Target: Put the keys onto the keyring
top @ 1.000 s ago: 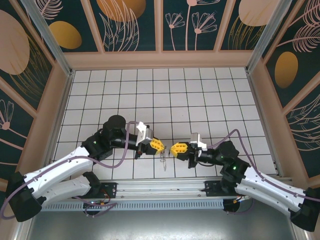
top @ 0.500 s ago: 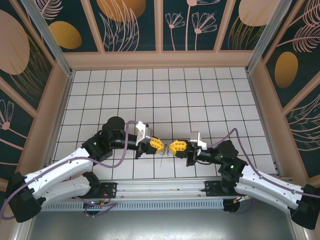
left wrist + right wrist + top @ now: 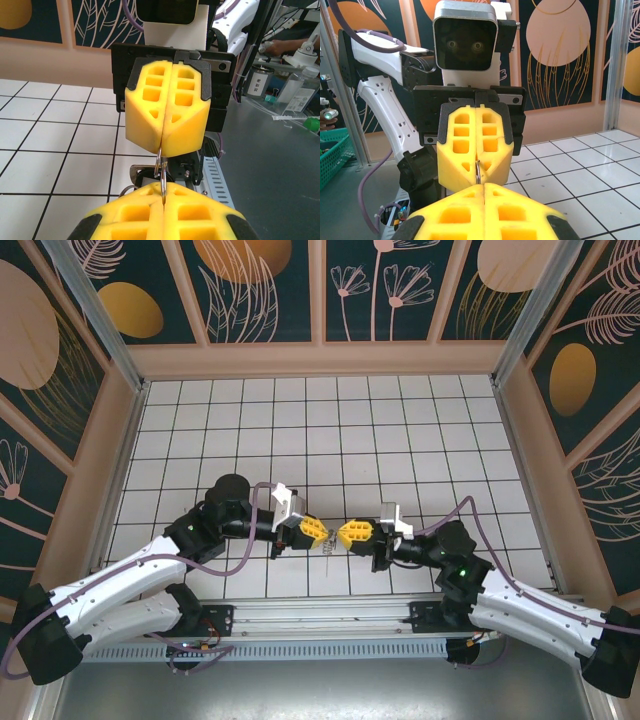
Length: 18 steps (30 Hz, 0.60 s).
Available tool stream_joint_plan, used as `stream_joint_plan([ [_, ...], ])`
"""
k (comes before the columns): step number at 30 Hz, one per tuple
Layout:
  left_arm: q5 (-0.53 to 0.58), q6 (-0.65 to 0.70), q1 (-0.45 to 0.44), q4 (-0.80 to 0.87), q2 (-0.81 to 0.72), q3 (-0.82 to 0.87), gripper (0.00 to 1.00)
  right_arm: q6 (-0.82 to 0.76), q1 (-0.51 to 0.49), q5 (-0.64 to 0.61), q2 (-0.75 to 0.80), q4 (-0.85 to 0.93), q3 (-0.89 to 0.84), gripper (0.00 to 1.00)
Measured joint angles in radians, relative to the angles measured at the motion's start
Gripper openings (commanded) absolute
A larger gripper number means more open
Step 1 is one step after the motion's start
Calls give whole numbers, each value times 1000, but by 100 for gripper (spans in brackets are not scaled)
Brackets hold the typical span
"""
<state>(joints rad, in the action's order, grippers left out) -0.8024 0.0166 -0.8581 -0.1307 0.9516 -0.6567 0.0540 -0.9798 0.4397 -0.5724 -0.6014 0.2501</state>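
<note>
My left gripper [image 3: 324, 531] and right gripper [image 3: 341, 536] face each other tip to tip high over the near tiles, both shut. In the left wrist view my left gripper [image 3: 163, 194] pinches a thin metal ring [image 3: 162, 177] seen edge-on. A second curved metal loop [image 3: 158, 159] comes out of the right gripper [image 3: 165, 148] facing it, and the two loops touch. The right wrist view shows my right gripper [image 3: 484, 184] facing the left gripper [image 3: 477, 156], with a loop [image 3: 478, 172] between them. A small metal piece [image 3: 327, 553] hangs below the tips. I cannot tell the keys from the keyring.
White tiled floor [image 3: 400, 440] stretches behind the grippers, walled by wooden panels [image 3: 320, 358] at the back and both sides. A metal rail [image 3: 320, 612] runs along the near edge by the arm bases. Purple cables [image 3: 250, 540] loop beside each arm.
The two grippers have slightly narrowed the gap between their tips but do not touch. The small hanging piece has shifted slightly up and right with them.
</note>
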Motion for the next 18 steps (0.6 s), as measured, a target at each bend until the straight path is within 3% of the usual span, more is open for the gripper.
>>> stream_joint_plan([
  [18, 0, 0, 0, 0, 4, 2, 0, -21, 0, 8, 15, 36, 0, 0],
])
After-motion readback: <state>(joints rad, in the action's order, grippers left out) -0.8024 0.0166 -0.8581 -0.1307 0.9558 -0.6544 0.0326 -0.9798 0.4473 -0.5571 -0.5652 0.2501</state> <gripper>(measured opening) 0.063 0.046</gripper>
